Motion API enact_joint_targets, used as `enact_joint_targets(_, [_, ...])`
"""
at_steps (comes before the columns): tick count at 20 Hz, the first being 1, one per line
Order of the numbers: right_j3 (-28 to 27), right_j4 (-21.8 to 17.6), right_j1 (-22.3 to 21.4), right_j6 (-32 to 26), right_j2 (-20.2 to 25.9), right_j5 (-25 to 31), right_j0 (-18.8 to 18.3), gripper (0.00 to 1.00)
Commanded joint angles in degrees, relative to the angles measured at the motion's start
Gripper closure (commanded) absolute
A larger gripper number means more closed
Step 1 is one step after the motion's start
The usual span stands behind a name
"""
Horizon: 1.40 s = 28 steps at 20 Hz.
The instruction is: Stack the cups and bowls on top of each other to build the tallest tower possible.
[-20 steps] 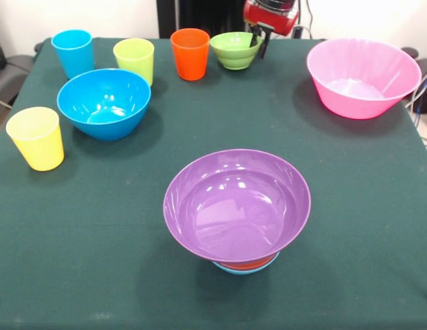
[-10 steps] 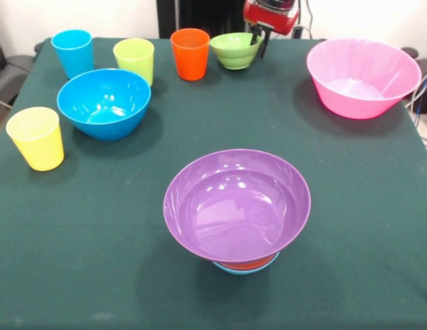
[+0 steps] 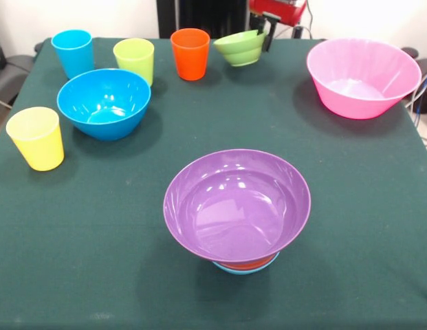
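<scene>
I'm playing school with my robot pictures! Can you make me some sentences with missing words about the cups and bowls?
1. The gripper holds the ____ bowl by its rim.
2. That bowl is tilted, not ____.
3. The purple bowl sits on top of the ____.
4. The cup nearest the table's left edge is ____.

Missing words: green; level; tower; yellow

A dark green cloth covers the surface from edge to edge, lying mostly flat with faint creases. Behind it rises a pale, plain wall, evenly lit and without strong shadow. A black upright panel stands against the wall at the middle of the far edge. At the left edge a dark grey padded seat shows beside the surface. Cables hang at the right edge.
</scene>
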Motion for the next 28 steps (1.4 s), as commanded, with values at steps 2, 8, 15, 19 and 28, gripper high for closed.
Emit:
enact_joint_targets(2, [-7.3, 2.9, -3.8, 4.7, 5.5, 9.7, 1.2, 1.00])
enact_joint_targets(8, [-10.5, 3.0, -4.3, 4.5, 4.7, 12.2, 1.9, 1.00])
enact_joint_targets(15, [-15.6, 2.9, -5.7, 3.4, 3.8, 18.8, 2.5, 1.00])
enact_joint_targets(19, [-18.9, 2.6, -6.4, 3.0, 3.5, 22.5, 2.7, 1.00])
enact_joint_targets(28, [-24.9, 1.4, -10.6, 0.2, 5.2, 31.8, 0.4, 1.00])
